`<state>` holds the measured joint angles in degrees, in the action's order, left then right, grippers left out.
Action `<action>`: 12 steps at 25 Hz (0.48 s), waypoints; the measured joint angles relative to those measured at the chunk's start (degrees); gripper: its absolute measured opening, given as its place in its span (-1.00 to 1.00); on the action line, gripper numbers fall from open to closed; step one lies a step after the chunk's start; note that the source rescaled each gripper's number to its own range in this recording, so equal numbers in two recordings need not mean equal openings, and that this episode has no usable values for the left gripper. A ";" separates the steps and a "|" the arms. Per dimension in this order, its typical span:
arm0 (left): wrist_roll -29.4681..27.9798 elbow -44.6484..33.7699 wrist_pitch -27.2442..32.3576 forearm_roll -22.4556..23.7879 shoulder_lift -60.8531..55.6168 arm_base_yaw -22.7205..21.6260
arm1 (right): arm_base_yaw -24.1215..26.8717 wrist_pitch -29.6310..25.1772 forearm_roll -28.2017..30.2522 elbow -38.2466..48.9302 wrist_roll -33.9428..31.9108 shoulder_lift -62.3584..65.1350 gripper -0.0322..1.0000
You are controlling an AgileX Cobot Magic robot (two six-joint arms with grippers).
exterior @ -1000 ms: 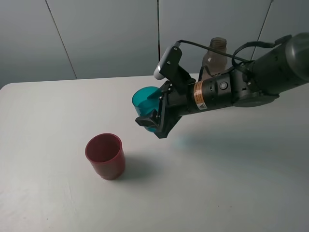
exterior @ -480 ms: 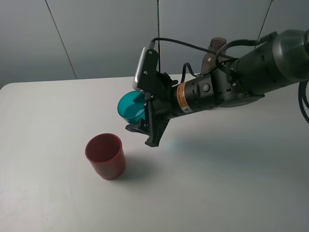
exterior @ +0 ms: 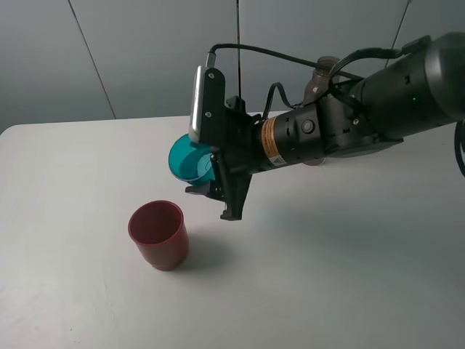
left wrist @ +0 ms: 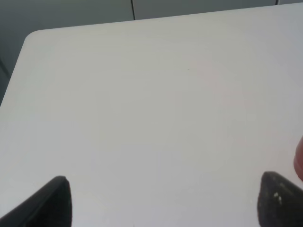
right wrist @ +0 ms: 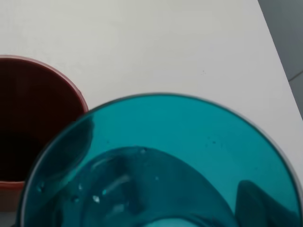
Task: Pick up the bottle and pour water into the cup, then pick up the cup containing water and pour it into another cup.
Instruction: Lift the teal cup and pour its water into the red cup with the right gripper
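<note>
**Two tumblers, one bottle: pincer status**

1. Surroundings. The right pincer (exterior: 209, 178) hangs above the white table (exterior: 349, 276). Its dark arm stands in front of the tall smoky grey-brown plastic bottle (exterior: 326, 69), back behind the wrist; only the uncapped neck shows. The opaque dark red plastic tumbler (exterior: 160, 234) stands upright, lower than the fingertips and just beyond them, not touching.
2. Containers. The right pincer is closed on the small translucent teal-blue plastic tumbler (exterior: 185, 160), held tilted in the air. Droplets cling inside; the water level cannot be told. The red tumbler's interior is too dark to judge.
3. The left pincer (left wrist: 165, 203) is spread wide over the table, gripping nothing.
4. Markings. An orange label (exterior: 270, 139) rings the right arm; its writing is unreadable.
</note>
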<state>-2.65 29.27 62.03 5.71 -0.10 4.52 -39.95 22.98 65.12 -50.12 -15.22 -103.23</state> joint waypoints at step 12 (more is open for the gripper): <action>0.00 0.00 0.00 0.00 0.00 0.00 | -4.50 -6.40 -1.77 0.00 10.85 0.00 -0.78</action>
<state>-2.65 29.27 62.03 5.71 -0.10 4.52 -44.45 16.58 63.35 -50.12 -4.37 -103.23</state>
